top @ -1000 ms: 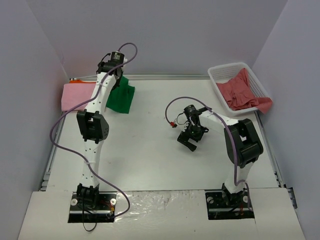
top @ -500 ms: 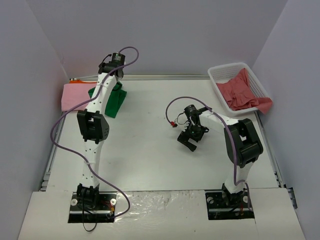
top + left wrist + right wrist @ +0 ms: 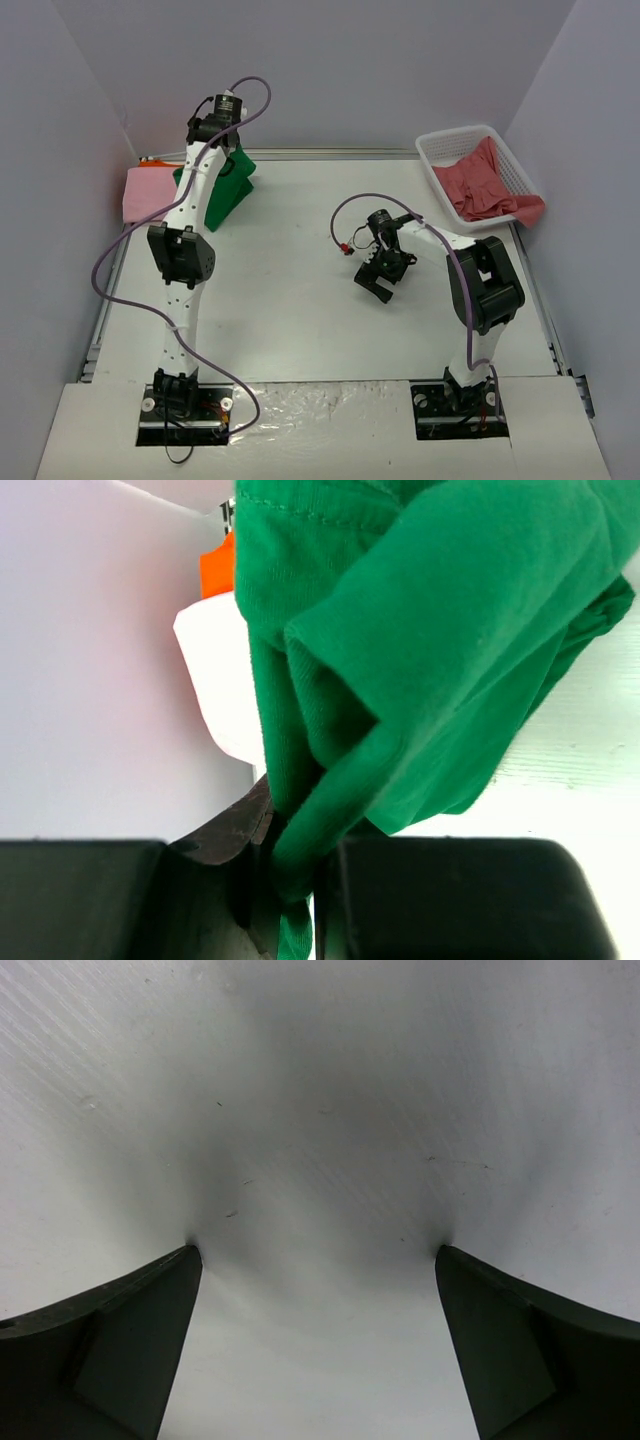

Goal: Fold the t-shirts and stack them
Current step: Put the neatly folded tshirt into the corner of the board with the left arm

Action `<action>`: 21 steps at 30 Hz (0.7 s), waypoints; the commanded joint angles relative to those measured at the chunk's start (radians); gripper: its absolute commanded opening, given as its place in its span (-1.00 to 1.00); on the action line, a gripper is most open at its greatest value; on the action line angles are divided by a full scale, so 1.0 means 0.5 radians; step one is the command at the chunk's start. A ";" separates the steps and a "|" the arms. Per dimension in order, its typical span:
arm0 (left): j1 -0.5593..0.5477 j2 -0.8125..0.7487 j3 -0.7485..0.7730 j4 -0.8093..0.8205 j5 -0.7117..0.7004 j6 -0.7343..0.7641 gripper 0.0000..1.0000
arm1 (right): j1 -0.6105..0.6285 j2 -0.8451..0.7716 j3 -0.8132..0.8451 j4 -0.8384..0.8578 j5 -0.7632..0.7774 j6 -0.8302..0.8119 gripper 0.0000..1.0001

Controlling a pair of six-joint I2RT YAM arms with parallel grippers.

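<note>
My left gripper (image 3: 218, 150) is shut on the bright green t-shirt (image 3: 228, 185), which hangs folded from it at the back left of the table, next to the folded light pink t-shirt (image 3: 143, 192). A sliver of the orange t-shirt (image 3: 158, 161) shows behind the pink one. In the left wrist view the green cloth (image 3: 420, 650) is pinched between my fingers (image 3: 230, 830), with orange (image 3: 216, 566) beyond. The coral red t-shirt (image 3: 485, 185) lies crumpled in the basket. My right gripper (image 3: 378, 287) is open and empty, pointing down at the table's middle (image 3: 315, 1250).
The white lattice basket (image 3: 440, 150) stands at the back right corner. Grey walls close in the table on the left, back and right. A purple cable loops off each arm.
My left gripper has carried the green t-shirt leftward and back, toward the pink t-shirt. The right arm has not moved.
</note>
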 commanded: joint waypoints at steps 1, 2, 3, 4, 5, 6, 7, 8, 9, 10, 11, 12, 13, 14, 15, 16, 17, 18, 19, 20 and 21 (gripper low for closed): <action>0.034 -0.230 0.090 -0.048 0.061 -0.094 -0.95 | -0.009 0.126 -0.048 -0.022 0.056 -0.004 1.00; 0.040 -0.236 0.090 -0.045 0.064 -0.109 -0.95 | -0.009 0.129 -0.048 -0.022 0.056 -0.004 1.00; 0.055 -0.242 0.090 -0.039 0.064 -0.115 -0.95 | -0.009 0.130 -0.051 -0.022 0.059 -0.004 1.00; 0.058 -0.248 0.087 -0.033 0.067 -0.124 -0.95 | -0.009 0.126 -0.054 -0.022 0.056 -0.004 1.00; 0.067 -0.257 0.087 -0.030 0.067 -0.131 -0.95 | -0.009 0.129 -0.051 -0.022 0.056 -0.004 1.00; 0.079 -0.267 0.090 -0.021 0.067 -0.137 -0.95 | -0.009 0.130 -0.054 -0.022 0.053 -0.004 1.00; 0.083 -0.273 0.090 -0.020 0.067 -0.137 -0.95 | -0.009 0.133 -0.051 -0.022 0.053 -0.004 1.00; 0.089 -0.282 0.090 -0.017 0.061 -0.134 -0.95 | -0.009 0.139 -0.054 -0.022 0.053 -0.004 1.00; 0.101 -0.288 0.093 -0.011 0.064 -0.134 -0.95 | -0.009 0.142 -0.054 -0.022 0.053 -0.001 1.00; 0.110 -0.288 0.093 -0.011 0.061 -0.134 -0.95 | -0.009 0.145 -0.054 -0.022 0.056 -0.001 1.00; 0.116 -0.291 0.096 -0.011 0.064 -0.140 -0.95 | -0.009 0.151 -0.051 -0.022 0.056 -0.001 1.00; 0.125 -0.300 0.093 -0.008 0.067 -0.143 -0.95 | -0.009 0.154 -0.054 -0.022 0.059 -0.001 1.00; 0.141 -0.303 0.093 -0.005 0.070 -0.140 -0.95 | -0.009 0.154 -0.054 -0.022 0.059 -0.001 1.00; 0.150 -0.304 0.093 -0.002 0.070 -0.149 -0.95 | -0.009 0.157 -0.057 -0.022 0.059 -0.004 1.00; 0.162 -0.307 0.096 -0.002 0.088 -0.152 -0.95 | -0.009 0.160 -0.054 -0.022 0.059 -0.001 1.00; 0.178 -0.304 0.096 -0.002 0.085 -0.155 -0.95 | -0.009 0.160 -0.057 -0.022 0.059 -0.001 1.00; 0.184 -0.304 0.102 -0.002 0.079 -0.155 -0.95 | -0.009 0.163 -0.057 -0.022 0.062 0.002 1.00; 0.193 -0.300 0.105 -0.002 0.094 -0.155 -0.95 | -0.009 0.166 -0.060 -0.022 0.059 -0.001 1.00; 0.208 -0.300 0.108 -0.002 0.101 -0.155 -0.95 | -0.009 0.169 -0.057 -0.022 0.059 0.002 1.00; 0.218 -0.297 0.111 0.001 0.098 -0.158 -0.95 | -0.009 0.172 -0.060 -0.022 0.059 -0.001 1.00; 0.227 -0.297 0.108 0.004 0.107 -0.158 -0.95 | -0.009 0.176 -0.057 -0.022 0.059 0.002 1.00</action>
